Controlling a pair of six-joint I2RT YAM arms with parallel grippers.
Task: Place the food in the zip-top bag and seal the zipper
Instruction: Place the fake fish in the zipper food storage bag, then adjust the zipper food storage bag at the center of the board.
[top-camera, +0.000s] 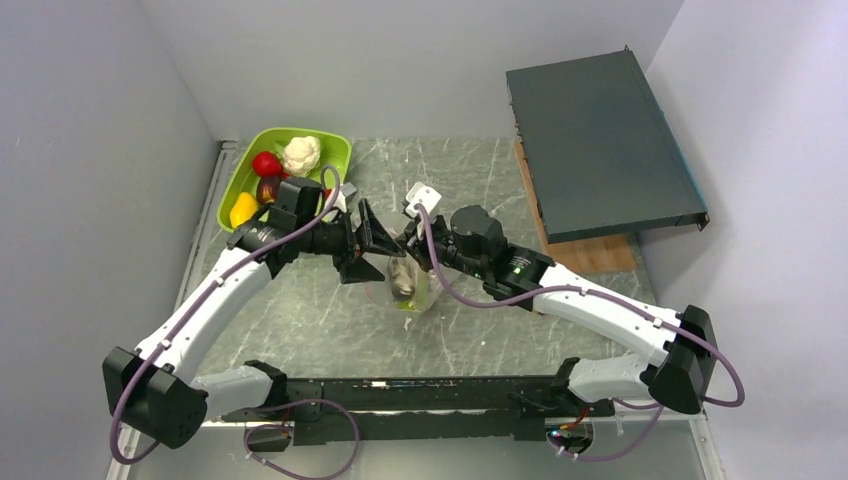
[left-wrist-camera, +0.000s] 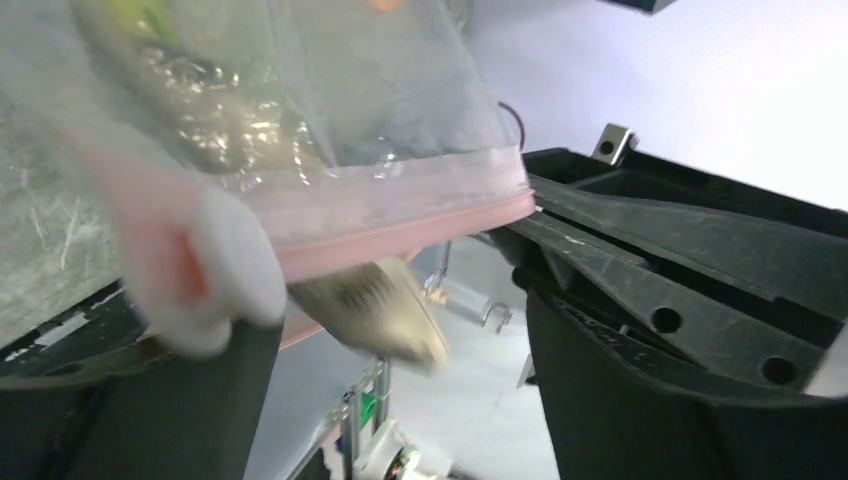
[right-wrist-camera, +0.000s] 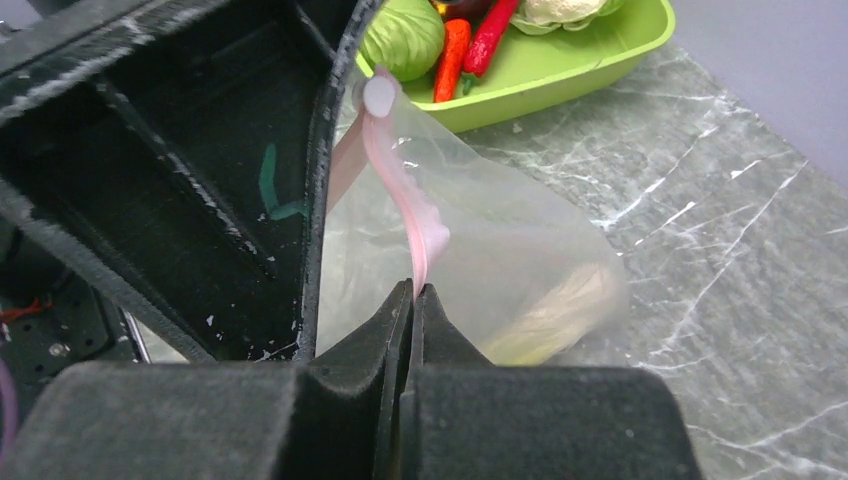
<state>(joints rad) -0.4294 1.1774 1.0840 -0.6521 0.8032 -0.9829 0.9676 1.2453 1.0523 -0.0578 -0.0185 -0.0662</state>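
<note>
The zip-top bag (top-camera: 409, 287) hangs above the middle of the table. My right gripper (top-camera: 412, 238) is shut on the zipper (right-wrist-camera: 400, 180), whose pink strip runs down into the closed jaws (right-wrist-camera: 417, 292). My left gripper (top-camera: 373, 241) stands open at the bag's mouth, its jaws wide apart (left-wrist-camera: 400, 340). Between them a grey-brown thing (left-wrist-camera: 372, 310) shows blurred, just under the zipper (left-wrist-camera: 400, 215) and touching neither finger. A pale green stalk (right-wrist-camera: 560, 315) lies inside the bag (right-wrist-camera: 500, 240). More food sits in the lime tray (top-camera: 338, 152): a red piece (top-camera: 266, 163), a cauliflower (top-camera: 301, 154), a yellow piece (top-camera: 243, 209).
A dark flat box (top-camera: 600, 145) lies on a wooden board (top-camera: 590, 256) at the back right. The lime tray (right-wrist-camera: 600, 62) also holds a green cabbage (right-wrist-camera: 403, 35) and a red chili (right-wrist-camera: 490, 40). Grey walls close in the left, back and right.
</note>
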